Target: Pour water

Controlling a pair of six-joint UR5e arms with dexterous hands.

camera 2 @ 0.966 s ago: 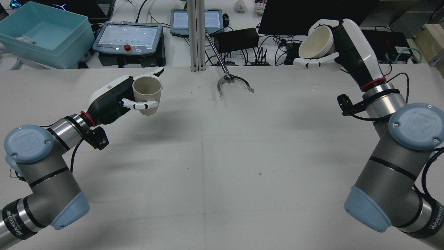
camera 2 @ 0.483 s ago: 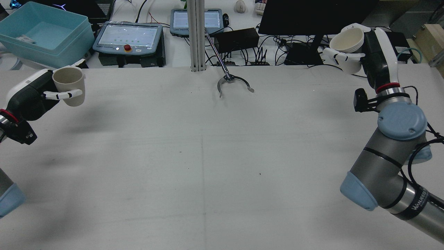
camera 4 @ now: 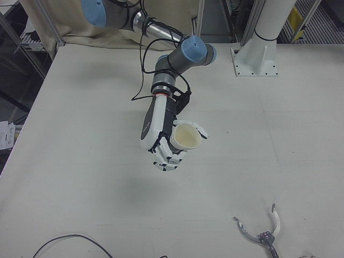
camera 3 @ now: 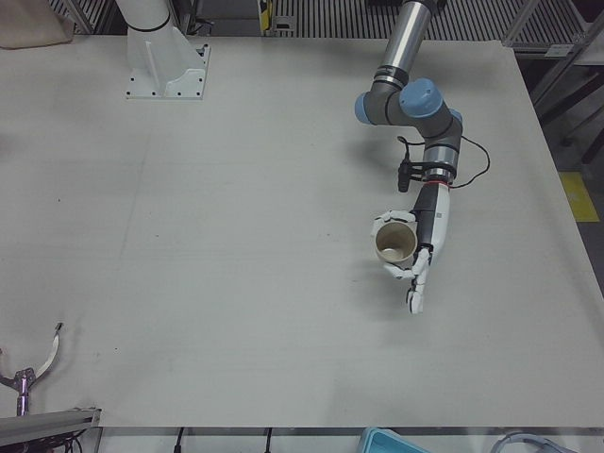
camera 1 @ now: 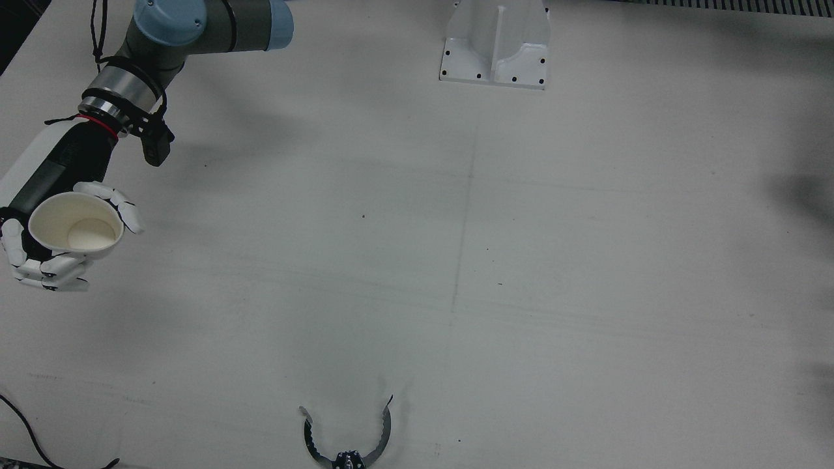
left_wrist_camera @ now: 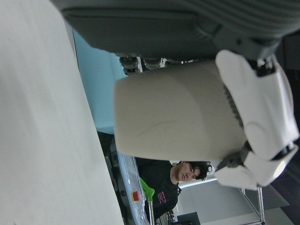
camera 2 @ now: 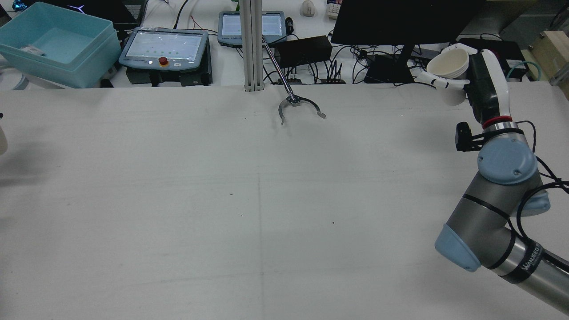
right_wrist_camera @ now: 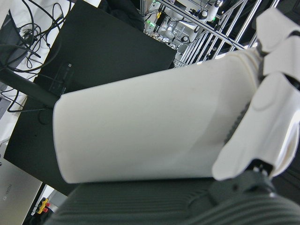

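Note:
My right hand (camera 1: 39,260) is shut on a white cup (camera 1: 75,229) and holds it upright, mouth up, above the table's far right side. The same hand (camera 2: 482,84) and cup (camera 2: 449,64) show in the rear view, and again in the right-front view, hand (camera 4: 161,145) and cup (camera 4: 185,136). My left hand (camera 3: 423,247) is shut on a beige cup (camera 3: 395,244), upright above the table's left side. The left hand view shows this cup (left_wrist_camera: 173,112) wrapped by fingers (left_wrist_camera: 260,108). Both cups look empty from above.
A metal claw tool (camera 2: 298,106) on a rod lies at the table's far middle edge, also in the front view (camera 1: 348,436). A teal bin (camera 2: 58,42), control tablets (camera 2: 164,46) and a monitor (camera 2: 400,18) stand beyond the table. A white pedestal (camera 1: 496,42) stands between the arms.
Both arms have swung outward with their cups. The left hand has left the rear view at the left edge. The right cup has turned from tilted to upright and moved right.

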